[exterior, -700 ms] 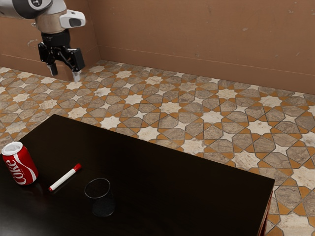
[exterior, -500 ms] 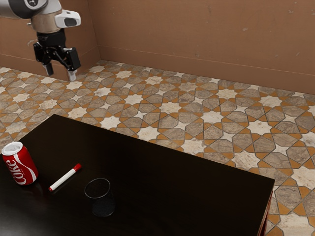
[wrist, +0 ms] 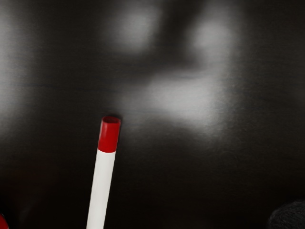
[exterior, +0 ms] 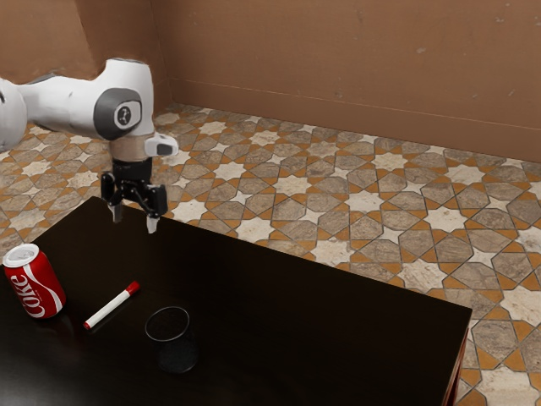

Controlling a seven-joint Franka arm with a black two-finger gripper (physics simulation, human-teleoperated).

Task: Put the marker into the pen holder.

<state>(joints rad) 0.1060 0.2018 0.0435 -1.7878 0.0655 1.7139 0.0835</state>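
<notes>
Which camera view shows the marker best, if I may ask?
The exterior view, because the marker appears whole there, lying on the table. The wrist view shows its longer red end and part of the white barrel closer up, but cuts off the other end.

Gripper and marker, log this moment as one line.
gripper open, above table | marker lying between can and pen holder | pen holder upright | insertion not yet done

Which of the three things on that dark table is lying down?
The marker, white with red ends; the can and the pen holder both stand upright.
</notes>
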